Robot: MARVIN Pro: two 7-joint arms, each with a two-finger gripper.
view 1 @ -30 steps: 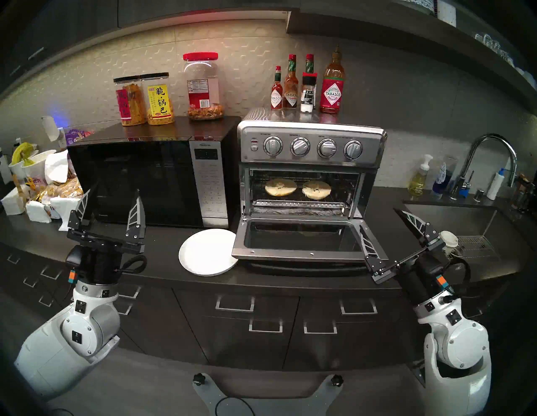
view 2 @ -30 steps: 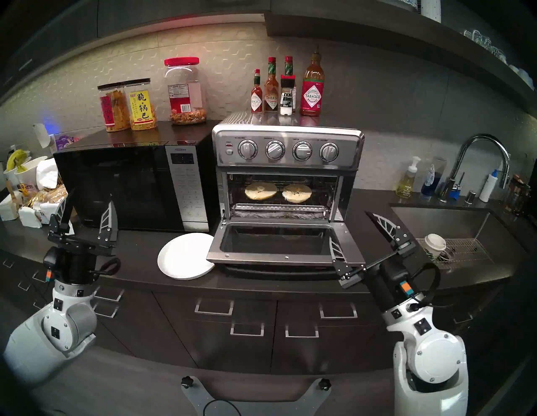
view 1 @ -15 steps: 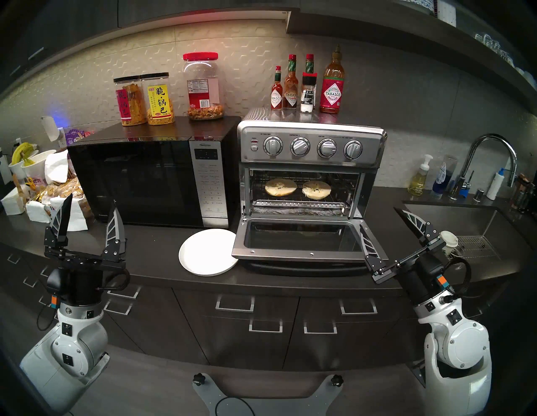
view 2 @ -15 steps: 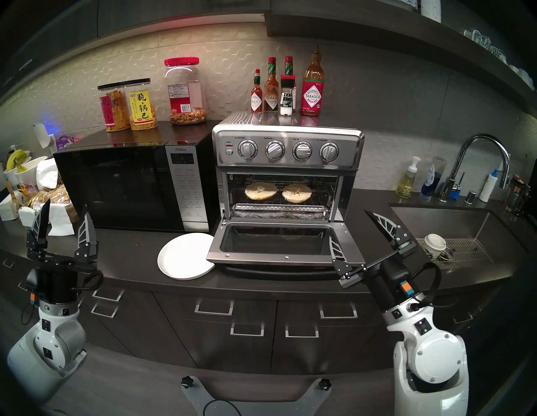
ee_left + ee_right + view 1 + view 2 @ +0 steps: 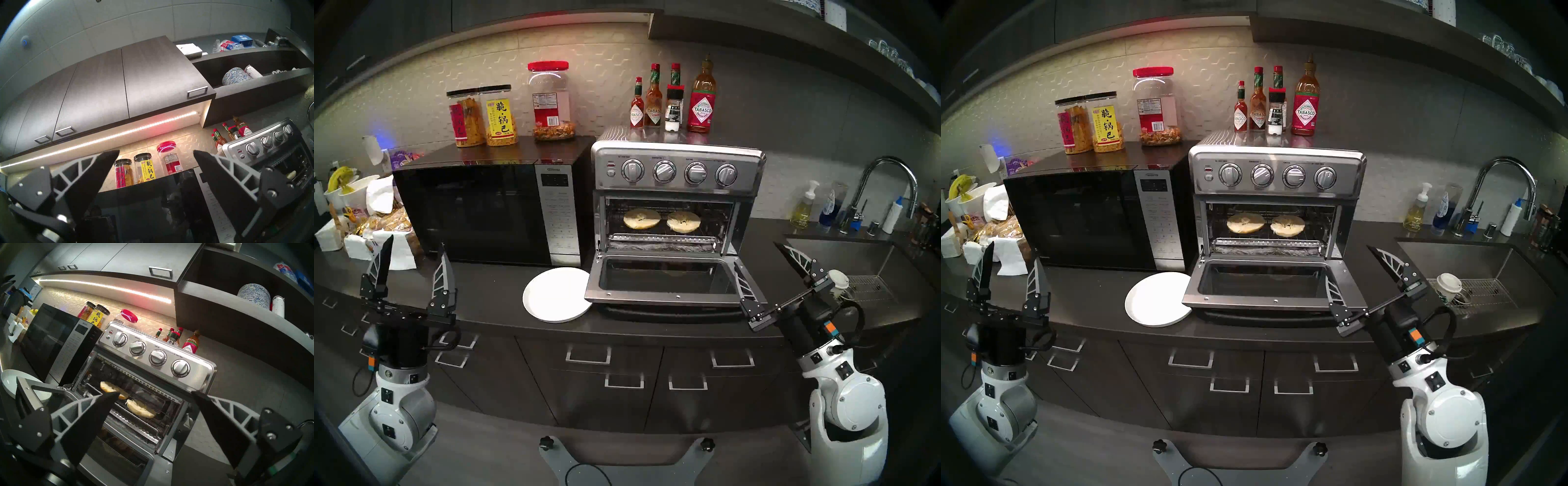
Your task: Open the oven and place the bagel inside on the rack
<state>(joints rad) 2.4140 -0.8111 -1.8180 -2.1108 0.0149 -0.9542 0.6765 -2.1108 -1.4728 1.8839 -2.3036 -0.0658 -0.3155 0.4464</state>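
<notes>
Evidently placed: both bagel halves (image 5: 661,220) lie cut face up, side by side on the rack (image 5: 667,231) inside the toaster oven (image 5: 678,190).

Its glass door (image 5: 663,280) hangs fully down over the counter, the foil-lined tray (image 5: 663,241) sits just below the rack, and the white plate (image 5: 556,294) beside the door is bare. Left gripper (image 5: 413,249) stands with jaws wide and empty in front of the microwave (image 5: 483,210), well apart from the oven. Right gripper (image 5: 758,255) is likewise spread wide, holding nothing, near the door's right corner. Judgement: placement looks complete; what remains is withdrawal. To do it well, keep both arms clear of the lowered door and the plate, and leave the halves flat and untouched.
</notes>
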